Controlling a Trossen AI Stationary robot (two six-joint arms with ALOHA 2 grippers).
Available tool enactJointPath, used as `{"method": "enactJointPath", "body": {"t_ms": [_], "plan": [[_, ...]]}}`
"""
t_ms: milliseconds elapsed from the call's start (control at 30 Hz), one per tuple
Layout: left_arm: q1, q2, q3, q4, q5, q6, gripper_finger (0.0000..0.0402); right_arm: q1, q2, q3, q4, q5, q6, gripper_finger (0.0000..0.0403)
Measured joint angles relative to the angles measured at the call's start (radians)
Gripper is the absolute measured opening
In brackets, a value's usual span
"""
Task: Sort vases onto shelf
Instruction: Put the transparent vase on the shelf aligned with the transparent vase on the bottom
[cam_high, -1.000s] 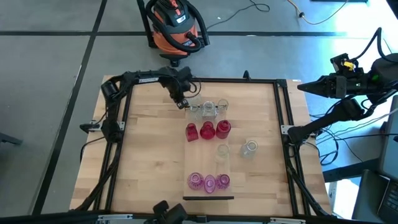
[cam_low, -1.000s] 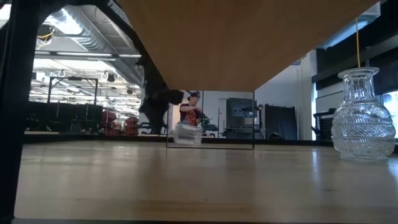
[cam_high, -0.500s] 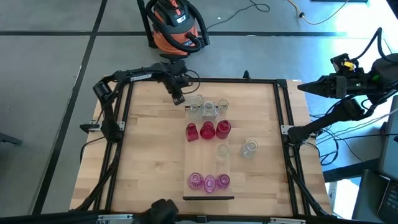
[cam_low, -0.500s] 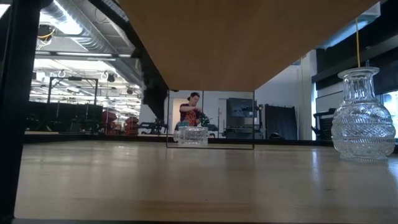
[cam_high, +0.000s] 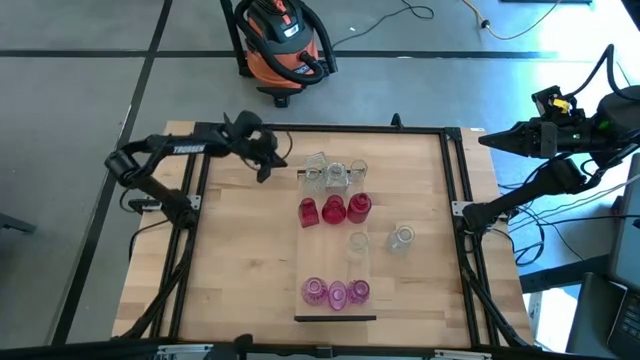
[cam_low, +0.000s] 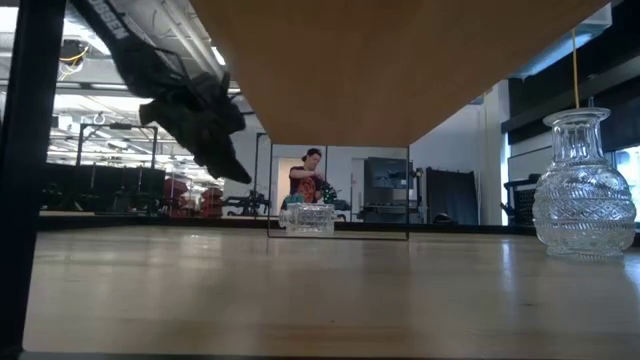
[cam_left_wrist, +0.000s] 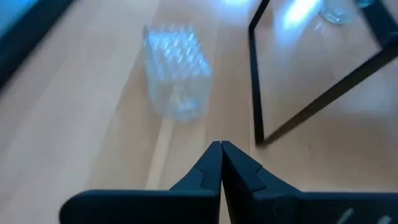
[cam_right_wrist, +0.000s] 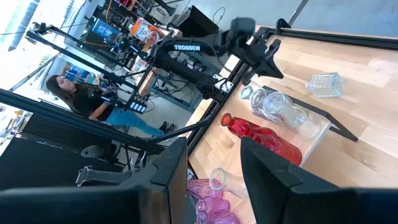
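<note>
My left gripper (cam_high: 265, 170) hangs shut above the table's far left part, a short way left of a clear square vase (cam_high: 314, 161) that lies on its side on the table at the shelf's far end. That vase (cam_left_wrist: 177, 68) also shows ahead of the shut fingertips (cam_left_wrist: 221, 148) in the left wrist view. The shelf (cam_high: 325, 255) is a raised pale plank. It carries clear vases (cam_high: 335, 176), red vases (cam_high: 333, 210), one more clear vase (cam_high: 358, 243) and pink vases (cam_high: 337, 294). My right gripper (cam_right_wrist: 214, 168) waits open beyond the table's right edge (cam_high: 495, 138).
One clear bottle-shaped vase (cam_high: 401, 238) stands on the table right of the shelf, large in the low view (cam_low: 585, 190). A black frame (cam_high: 455, 200) runs round the tabletop. An orange vacuum (cam_high: 283, 40) sits on the floor beyond the far edge. A person (cam_right_wrist: 93, 102) stands behind the left arm.
My left gripper has drawn back from the clear square vase toward the table's left edge, rising as seen in the low view. The vase, blurred and close to the gripper a second ago, now lies still on the table at the shelf's far end.
</note>
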Motion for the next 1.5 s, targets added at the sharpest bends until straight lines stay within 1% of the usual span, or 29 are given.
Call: {"method": "enactJointPath", "body": {"t_ms": [100, 200, 333, 467, 567, 633, 800, 1033, 1167, 1333, 1500], "plan": [[-0.042, -0.001, -0.058, 0.154, -0.071, 0.000, 0.0003, 0.000, 0.000, 0.000, 0.000, 0.000, 0.000, 0.0131], [-0.088, 0.027, -0.057, 0.212, -0.150, -0.001, 0.0022, 0.000, 0.000, 0.000, 0.000, 0.000, 0.000, 0.0131], [-0.129, 0.077, -0.030, 0.211, -0.222, -0.021, 0.0067, 0.000, 0.000, 0.000, 0.000, 0.000, 0.000, 0.0131], [-0.156, 0.147, 0.018, 0.206, -0.233, -0.079, 0.0111, 0.000, 0.000, 0.000, 0.000, 0.000, 0.000, 0.0131], [-0.182, 0.188, 0.061, 0.199, -0.310, -0.083, 0.0127, 0.000, 0.000, 0.000, 0.000, 0.000, 0.000, 0.0131], [-0.192, 0.203, 0.084, 0.190, -0.353, -0.077, 0.0129, 0.000, 0.000, 0.000, 0.000, 0.000, 0.000, 0.0131], [-0.201, 0.217, 0.104, 0.188, -0.359, -0.068, 0.0130, 0.000, 0.000, 0.000, 0.000, 0.000, 0.000, 0.0131], [-0.208, 0.218, 0.104, 0.137, -0.420, 0.002, 0.0130, 0.000, 0.000, 0.000, 0.000, 0.000, 0.000, 0.0131], [-0.206, 0.218, 0.104, 0.126, -0.429, 0.005, 0.0126, 0.000, 0.000, 0.000, 0.000, 0.000, 0.000, 0.0131], [-0.208, 0.218, 0.104, 0.168, -0.434, 0.006, 0.0126, 0.000, 0.000, 0.000, 0.000, 0.000, 0.000, 0.0131], [-0.208, 0.264, 0.104, 0.186, -0.429, 0.004, 0.0125, 0.000, 0.000, 0.000, 0.000, 0.000, 0.000, 0.0131]]}}
